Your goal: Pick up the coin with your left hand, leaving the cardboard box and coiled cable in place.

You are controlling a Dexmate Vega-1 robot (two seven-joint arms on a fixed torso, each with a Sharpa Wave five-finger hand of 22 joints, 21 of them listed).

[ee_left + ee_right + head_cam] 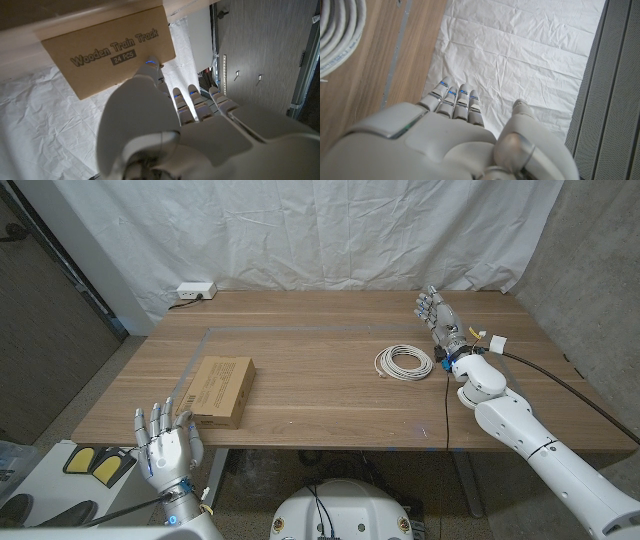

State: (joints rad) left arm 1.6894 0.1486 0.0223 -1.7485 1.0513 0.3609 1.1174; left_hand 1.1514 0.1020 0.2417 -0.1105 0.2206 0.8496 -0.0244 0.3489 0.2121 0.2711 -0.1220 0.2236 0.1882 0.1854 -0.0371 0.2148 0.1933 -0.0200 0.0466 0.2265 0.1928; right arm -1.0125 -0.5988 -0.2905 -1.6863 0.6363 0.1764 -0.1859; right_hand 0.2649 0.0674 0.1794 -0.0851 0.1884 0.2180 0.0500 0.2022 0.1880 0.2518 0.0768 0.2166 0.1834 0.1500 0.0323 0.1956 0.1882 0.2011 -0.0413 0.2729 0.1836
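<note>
Wooden table (330, 395) carries everything. The cardboard box (221, 388) lies near its front-left edge; its label reads "Wooden Train Track". Well to the box's right lies the white cable (404, 362), coiled. The left hand (165, 445) is just in front of the box, fingers spread, holding nothing. The right hand (441, 318) stands beyond the cable, fingers extended, empty. I cannot make out the coin.
</note>
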